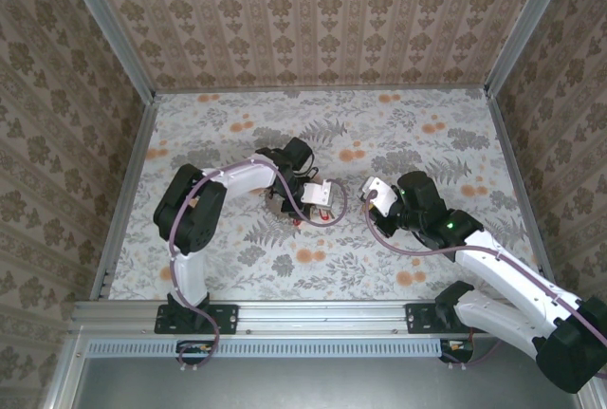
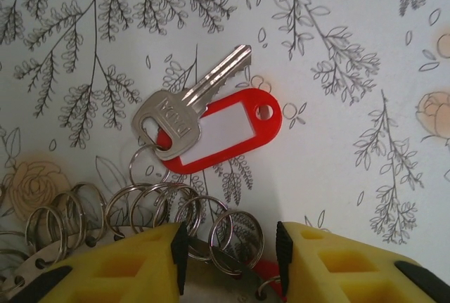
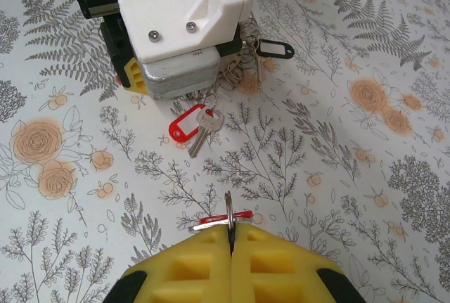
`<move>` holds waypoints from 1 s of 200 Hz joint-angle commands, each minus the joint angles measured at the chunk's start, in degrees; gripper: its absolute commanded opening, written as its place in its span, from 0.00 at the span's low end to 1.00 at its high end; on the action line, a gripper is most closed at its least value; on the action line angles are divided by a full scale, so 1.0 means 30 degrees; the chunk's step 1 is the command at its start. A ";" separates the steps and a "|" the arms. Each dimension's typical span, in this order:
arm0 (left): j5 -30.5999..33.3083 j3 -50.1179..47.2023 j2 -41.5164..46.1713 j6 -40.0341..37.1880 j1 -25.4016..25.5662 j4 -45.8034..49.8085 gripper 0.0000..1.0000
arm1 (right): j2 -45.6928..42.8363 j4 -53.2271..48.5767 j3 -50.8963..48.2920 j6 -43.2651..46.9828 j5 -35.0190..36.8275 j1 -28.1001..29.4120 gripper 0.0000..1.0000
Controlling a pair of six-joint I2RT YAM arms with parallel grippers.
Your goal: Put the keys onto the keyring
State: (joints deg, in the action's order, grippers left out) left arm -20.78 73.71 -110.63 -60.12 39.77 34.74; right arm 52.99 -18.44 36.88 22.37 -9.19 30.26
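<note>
Left tool (image 2: 230,243): seen at the bottom edge of the left wrist view. Its two yellow fingers (image 2: 133,264) stand partly apart, and neither pad can be seen clamping anything. The gap between them holds some of the keyring's loops and part of its flat grey metal.

Keyring (image 2: 140,211): a flat grey metal ring with small silvery loops through holes along its edge, lying on the floral counter (image 2: 351,176). It runs from the lower left of the left wrist view in under the left tool.

First key (image 2: 186,110): a silver key lying flat on the counter at centre frame in the left wrist view, blade pointing to the upper right. Its head overlaps a red tag (image 2: 225,131). A thin small ring through the head reaches down to the keyring.

Right tool (image 3: 230,236): seen at bottom centre of the right wrist view. Its yellow fingers are fully closed on the small ring of a second key (image 3: 221,220), which has a red tag and is seen edge-on just above the fingertips.

A black tag (image 3: 274,50) lies at the upper centre of the right wrist view, beside the keyring.

In the overhead view both tools sit mid-counter, near each other but apart.
</note>
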 commanded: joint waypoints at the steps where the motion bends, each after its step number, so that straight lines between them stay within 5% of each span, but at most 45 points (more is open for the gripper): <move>1: 0.1380 0.0419 -0.0331 -0.0106 0.0153 0.1346 0.41 | -0.0269 -0.0311 0.0165 0.0058 0.0368 0.0079 0.00; 43: 0.2563 0.0415 -0.1117 -0.0741 0.0596 0.1719 0.38 | -0.0363 -0.0424 0.0215 0.0072 0.0427 0.0079 0.00; 93: 0.1597 0.0742 -0.0512 -0.0770 0.0419 0.1912 0.13 | 0.0026 -0.0770 0.0401 -0.0132 0.1277 0.0079 0.00; 114: 0.0766 0.0629 0.0532 -0.0190 0.0031 0.1367 0.17 | 0.0569 -0.1531 0.0758 0.0207 0.1778 0.0108 0.00; 176: -0.4253 -0.1931 0.6496 0.6006 -0.3438 -0.3293 0.26 | 0.5056 -0.8560 0.3369 0.4981 0.0567 0.1504 0.00; 200: -0.4434 -0.3837 0.8999 0.9794 -0.5134 -0.5612 0.27 | 0.7009 -0.8882 0.3259 0.5522 0.0495 0.2617 0.00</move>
State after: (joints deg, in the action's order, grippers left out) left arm -28.82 67.57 -89.71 -45.56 28.29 25.63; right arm 68.88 -37.28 45.82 33.63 -6.07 35.16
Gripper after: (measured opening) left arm 0.269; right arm 0.067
